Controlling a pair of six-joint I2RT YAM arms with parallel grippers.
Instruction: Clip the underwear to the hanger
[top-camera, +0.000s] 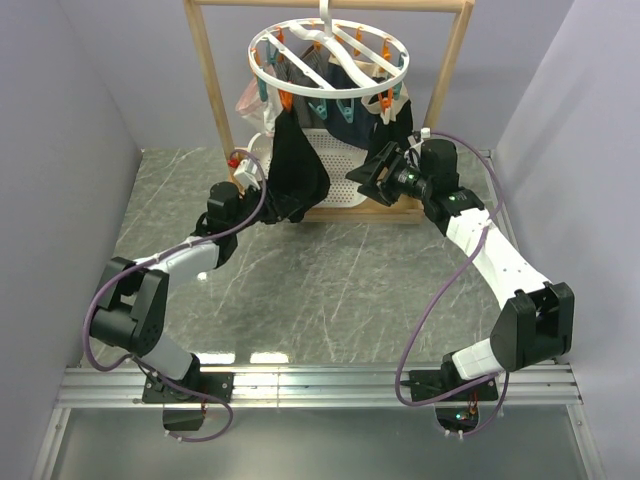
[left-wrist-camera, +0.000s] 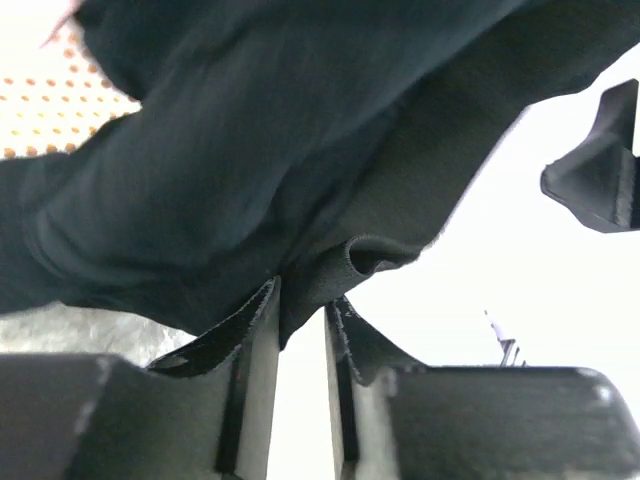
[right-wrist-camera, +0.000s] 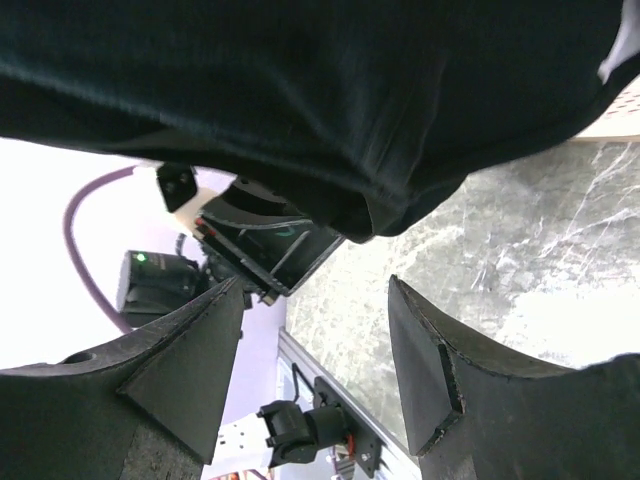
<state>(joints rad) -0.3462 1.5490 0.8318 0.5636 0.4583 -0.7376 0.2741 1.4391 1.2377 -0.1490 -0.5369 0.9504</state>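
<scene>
Underwear (top-camera: 298, 170) hangs clipped from hanger (top-camera: 262, 62), covering part of the white basket (top-camera: 345, 175) inside the wooden rack (top-camera: 212, 90); left gripper (left-wrist-camera: 300, 300) narrowly parted at its lower fold, right gripper (right-wrist-camera: 315, 290) spread wide to the right of it, holding nothing.

A wooden frame rack (top-camera: 209, 90) stands at the far side of the grey marbled table (top-camera: 330, 280). Low between its posts sits a white perforated basket (top-camera: 342, 168) (its holes show orange-lit in the left wrist view). A pale pink-white garment (top-camera: 249, 100) hangs by the left post. Aluminium rails (top-camera: 320, 385) run along the near edge, and plain grey walls (top-camera: 60, 120) stand on either side.
</scene>
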